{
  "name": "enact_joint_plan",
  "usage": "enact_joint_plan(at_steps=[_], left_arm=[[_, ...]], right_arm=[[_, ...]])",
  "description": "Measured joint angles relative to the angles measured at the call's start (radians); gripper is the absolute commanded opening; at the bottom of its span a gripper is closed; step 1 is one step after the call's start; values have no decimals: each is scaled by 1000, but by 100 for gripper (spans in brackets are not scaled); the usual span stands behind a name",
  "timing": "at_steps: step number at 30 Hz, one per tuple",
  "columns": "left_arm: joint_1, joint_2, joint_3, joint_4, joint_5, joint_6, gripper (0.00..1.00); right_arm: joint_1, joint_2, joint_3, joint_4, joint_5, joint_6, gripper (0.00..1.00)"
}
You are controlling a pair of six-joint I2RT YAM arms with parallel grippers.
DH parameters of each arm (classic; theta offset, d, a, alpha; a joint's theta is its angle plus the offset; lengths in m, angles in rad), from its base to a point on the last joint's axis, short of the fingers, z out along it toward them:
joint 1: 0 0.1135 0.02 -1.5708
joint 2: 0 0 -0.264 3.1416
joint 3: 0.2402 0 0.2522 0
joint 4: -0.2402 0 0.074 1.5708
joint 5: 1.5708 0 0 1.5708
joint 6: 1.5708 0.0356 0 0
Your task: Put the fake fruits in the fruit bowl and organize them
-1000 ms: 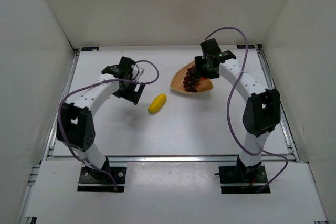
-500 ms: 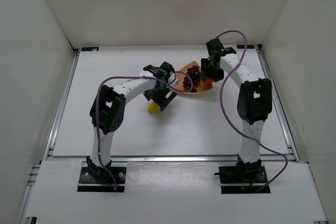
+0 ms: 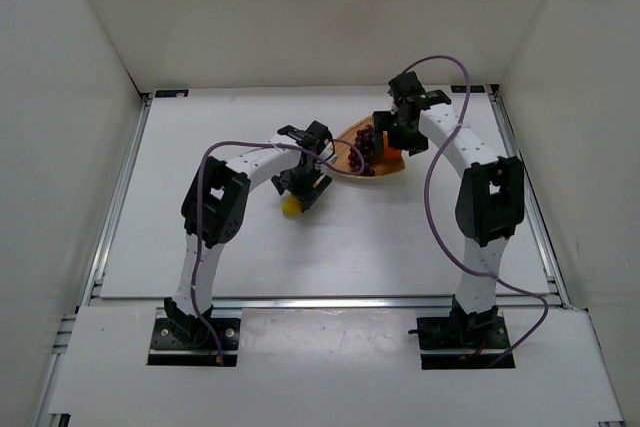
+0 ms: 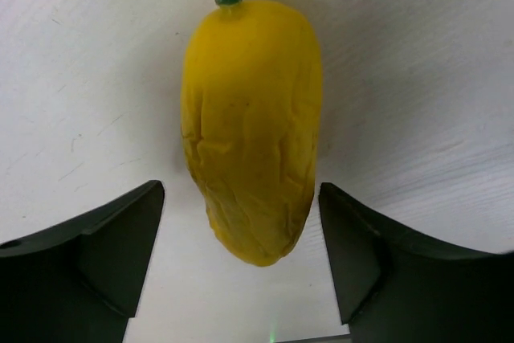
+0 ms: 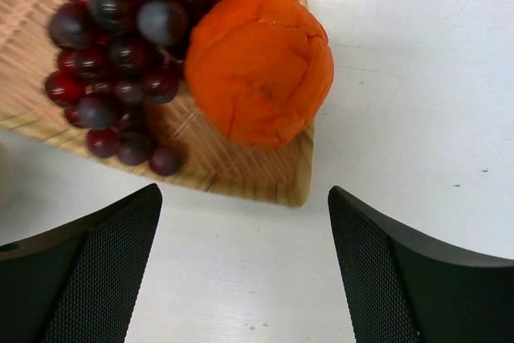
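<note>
Mango [image 4: 250, 130] on table [image 4: 434, 78], outside bowl [image 5: 225, 174]; from above I see only its tip. Left gripper [image 3: 302, 190] straddles it, jaws parted, no contact. Orange [image 5: 261, 66], grapes [image 5: 120, 46] in bowl; right gripper [image 3: 392, 137] spread above, bowl's far side cropped.

High rear overview; close wrist views down onto mango [image 4: 250, 126], bowl [image 5: 241, 176]

From above, the left tool [image 3: 302, 190] is hiding most of the mango [image 3: 290, 207]; the right wrist view's edge is cropping the grape bunch [image 5: 120, 54] and fruit bowl [image 5: 237, 176].
</note>
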Motion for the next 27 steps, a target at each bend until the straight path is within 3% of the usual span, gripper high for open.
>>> enact_joint_plan(at_steps=[1, 5, 6, 9, 16, 23, 27], left_arm=[[0, 3, 0, 3, 0, -1, 74], [0, 24, 2, 7, 1, 0, 54], [0, 25, 2, 6, 1, 1, 42], [0, 25, 5, 8, 1, 4, 31], [0, 12, 41, -20, 1, 7, 30], [-5, 0, 275, -6, -19, 8, 31], [-8, 20, 421, 6, -22, 16, 37]], right_arm=[[2, -19, -1, 0, 2, 1, 88], [3, -117, -29, 7, 20, 6, 89], [3, -143, -40, 9, 28, 8, 89], [3, -226, -85, 10, 51, 16, 89], [-24, -343, -211, 30, 66, 61, 89], [-63, -380, -312, 40, 70, 100, 89], [-64, -390, -333, 47, 70, 109, 89]])
